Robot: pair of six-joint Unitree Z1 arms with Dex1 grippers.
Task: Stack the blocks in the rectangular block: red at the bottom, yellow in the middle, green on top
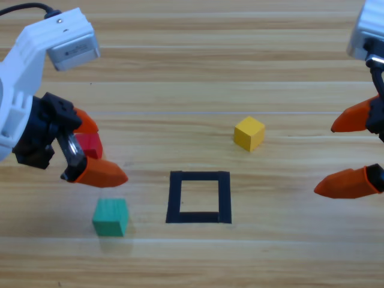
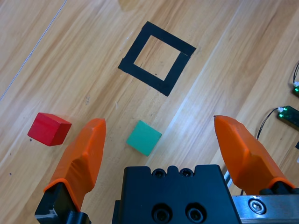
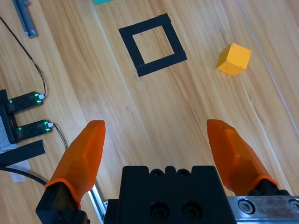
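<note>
The red cube [image 1: 90, 144] lies at the left of the table, partly hidden under my open left gripper [image 1: 108, 153]. In the left wrist view the red cube [image 2: 49, 129] sits outside the left jaw, while the green cube [image 2: 144, 137] shows on the table between the jaws of the left gripper [image 2: 159, 122]. In the high view the green cube [image 1: 110, 216] rests left of the black tape rectangle [image 1: 199, 197], which frames bare wood. The yellow cube [image 1: 249, 133] stands beyond the rectangle's right side. My right gripper [image 1: 324, 159] hangs open at the right edge, holding nothing.
The right wrist view shows small circuit boards with green lights [image 3: 28, 100] and thin cables at the table's side, plus a metal rail [image 3: 23, 18]. Another lit board [image 2: 289, 116] appears at the right edge of the left wrist view.
</note>
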